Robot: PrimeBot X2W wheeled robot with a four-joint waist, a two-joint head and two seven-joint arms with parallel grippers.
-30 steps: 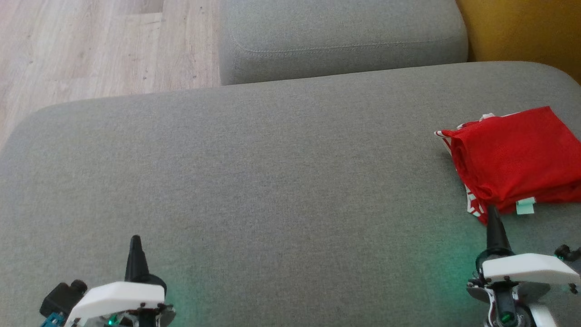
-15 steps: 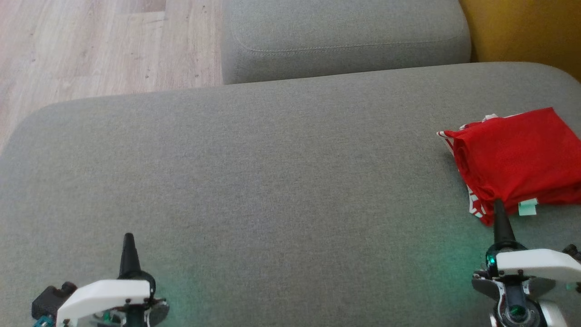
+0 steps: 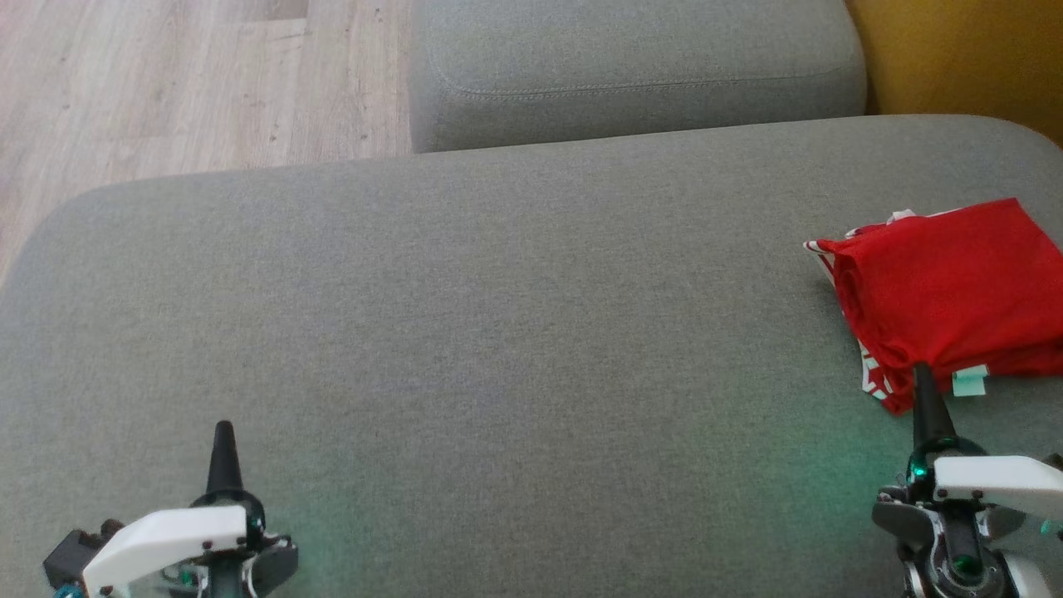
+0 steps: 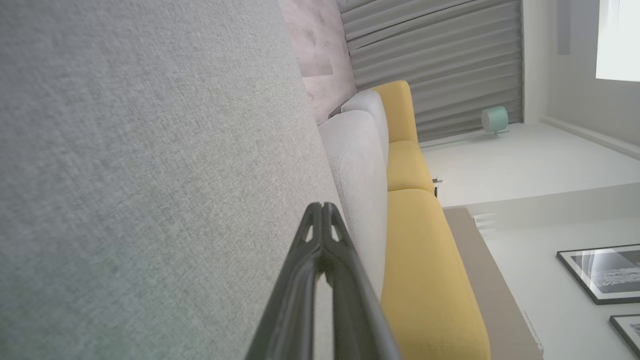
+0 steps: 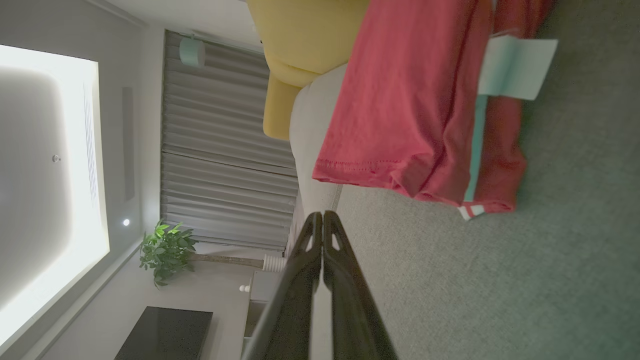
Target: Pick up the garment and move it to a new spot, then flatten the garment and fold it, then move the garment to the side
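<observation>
Seems the last step, with the folded red garment [image 3: 947,286] set at 3 o'clock on the grey cushion [image 3: 498,332]. Left gripper [image 3: 223,426] at 7 o'clock and right gripper [image 3: 920,370] at 4 o'clock, both clenched empty, right tip near the garment's corner. Calls next, probably, for plain retreat.

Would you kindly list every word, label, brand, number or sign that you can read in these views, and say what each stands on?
No text can be read anywhere.
Pale tag on the folded red garment: looks blank, no print to make out.
White markings along the garment's edge: too partial to read as letters.
Framed pictures on the wall: no words visible.
</observation>
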